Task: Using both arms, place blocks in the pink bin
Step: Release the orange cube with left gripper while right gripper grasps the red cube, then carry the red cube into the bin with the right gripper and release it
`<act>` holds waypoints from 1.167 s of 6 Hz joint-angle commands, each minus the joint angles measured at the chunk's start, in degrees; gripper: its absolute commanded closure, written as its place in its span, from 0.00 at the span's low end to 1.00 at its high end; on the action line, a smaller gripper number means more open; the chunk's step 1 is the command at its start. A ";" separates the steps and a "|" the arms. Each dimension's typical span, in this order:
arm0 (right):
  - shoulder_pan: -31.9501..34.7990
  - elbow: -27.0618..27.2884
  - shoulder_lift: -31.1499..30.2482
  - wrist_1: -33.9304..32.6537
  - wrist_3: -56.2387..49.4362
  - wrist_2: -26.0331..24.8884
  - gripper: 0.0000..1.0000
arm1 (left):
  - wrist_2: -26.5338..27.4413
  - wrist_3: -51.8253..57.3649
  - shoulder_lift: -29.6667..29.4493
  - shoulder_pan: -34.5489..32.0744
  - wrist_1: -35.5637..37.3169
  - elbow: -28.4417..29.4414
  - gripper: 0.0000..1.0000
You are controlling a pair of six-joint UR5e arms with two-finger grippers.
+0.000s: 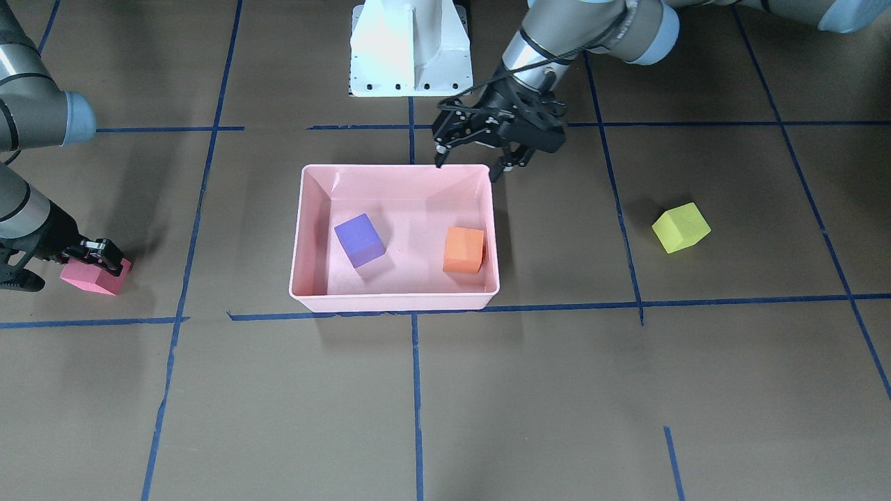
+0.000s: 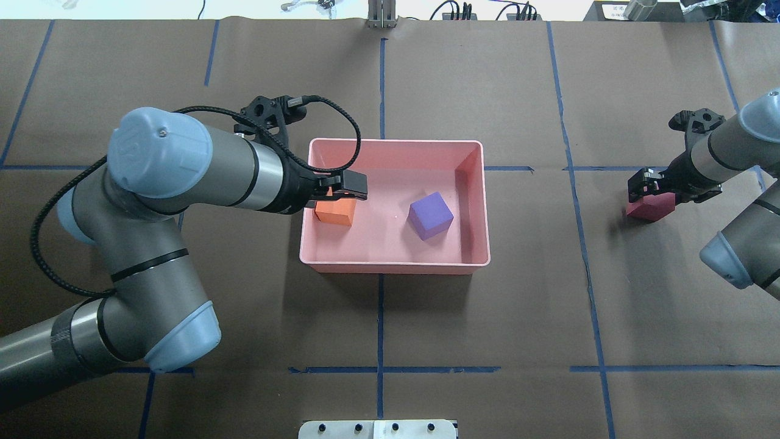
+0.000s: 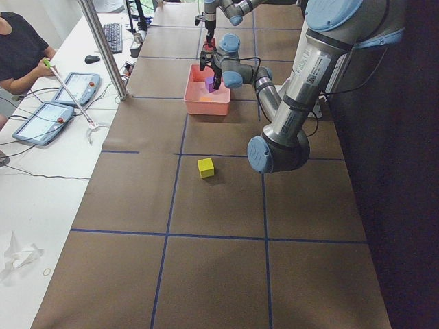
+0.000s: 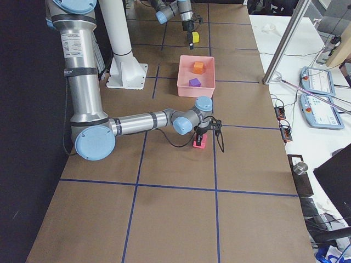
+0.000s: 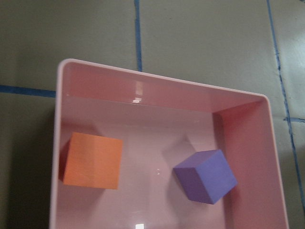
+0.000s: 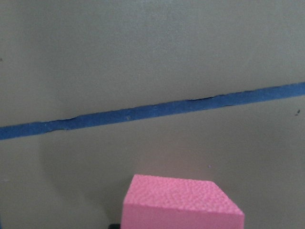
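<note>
The pink bin (image 1: pixel 397 300) sits mid-table and holds the purple block (image 1: pixel 359 240) and the orange block (image 1: pixel 464 250); both also show in the left wrist view, purple (image 5: pixel 206 176) and orange (image 5: pixel 93 161). My left gripper (image 1: pixel 467 169) hangs open and empty above the bin's left edge, over the orange block (image 2: pixel 335 212). My right gripper (image 1: pixel 104 256) is down on the red-pink block (image 1: pixel 94 276), closing on it at table level; the block fills the bottom of the right wrist view (image 6: pixel 181 202). The yellow-green block (image 1: pixel 681 227) lies alone on the table on my left side, hidden under the left arm in the overhead view.
The white base pedestal (image 1: pixel 411 49) stands behind the bin. Blue tape lines cross the brown table cover. A side desk with tablets (image 3: pixel 62 103) and a metal post (image 3: pixel 103 48) lies beyond the table's far edge, where a person sits.
</note>
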 commanded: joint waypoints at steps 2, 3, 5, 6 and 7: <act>-1.53 11.72 8.34 -0.61 15.96 1.07 1.00 | -0.37 14.49 13.84 -2.69 -0.58 -1.13 0.00; -5.72 11.56 16.15 -0.70 27.55 0.64 1.00 | -0.37 18.46 16.76 -4.62 -0.58 -1.04 0.00; -14.22 11.48 25.26 -2.45 40.19 -6.34 0.99 | -1.07 27.78 21.44 -10.06 -0.76 -0.78 0.00; -22.03 9.91 27.63 -2.63 40.41 -17.01 0.98 | -4.73 28.78 21.54 -13.57 -0.58 -0.69 0.00; -24.63 6.41 30.27 -2.63 41.80 -19.81 0.85 | -8.34 32.70 22.50 -16.73 -0.41 -0.69 0.00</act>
